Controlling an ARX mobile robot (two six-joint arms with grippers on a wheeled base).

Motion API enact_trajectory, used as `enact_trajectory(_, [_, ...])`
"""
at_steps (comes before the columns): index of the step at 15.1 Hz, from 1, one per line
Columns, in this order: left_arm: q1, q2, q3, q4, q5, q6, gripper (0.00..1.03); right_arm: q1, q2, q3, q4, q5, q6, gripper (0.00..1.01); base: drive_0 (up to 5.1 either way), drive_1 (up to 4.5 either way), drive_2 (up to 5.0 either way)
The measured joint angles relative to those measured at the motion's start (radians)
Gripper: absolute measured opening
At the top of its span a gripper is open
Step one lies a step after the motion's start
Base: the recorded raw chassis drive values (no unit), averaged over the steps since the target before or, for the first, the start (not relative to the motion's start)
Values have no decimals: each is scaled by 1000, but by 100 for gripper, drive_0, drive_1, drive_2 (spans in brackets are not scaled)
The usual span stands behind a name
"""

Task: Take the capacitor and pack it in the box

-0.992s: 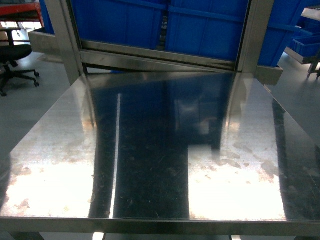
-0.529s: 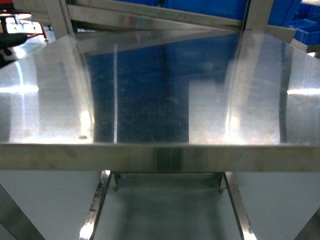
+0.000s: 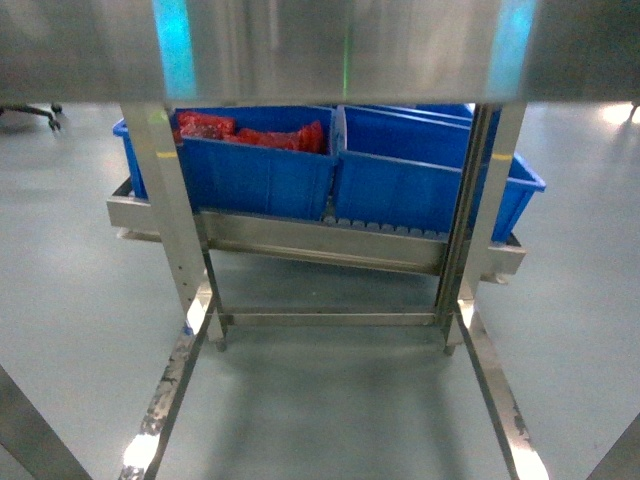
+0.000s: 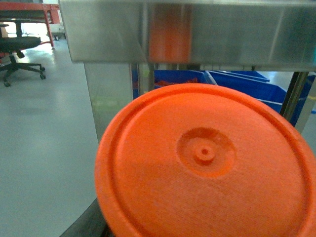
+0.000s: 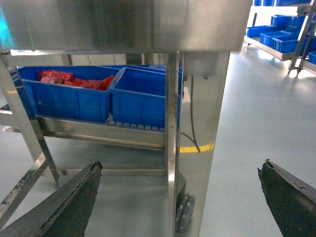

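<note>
Blue plastic crate (image 3: pixel 255 175) holding red packets (image 3: pixel 250 135) sits upper left of the head frame, under the steel table edge (image 3: pixel 320 50). Left gripper is holding an orange round disc (image 4: pixel 207 163) that fills that wrist view. Right gripper (image 5: pixel 180 197) is spread wide, empty. Neither capacitor nor pink box shows; a capacitor is probably light, rigid, best pinched across its body.
</note>
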Motion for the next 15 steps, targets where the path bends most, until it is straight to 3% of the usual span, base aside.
enact_trajectory(15, [0,0,0,0,0,0,44,0,0,0,0,0,1,98,0,0,0])
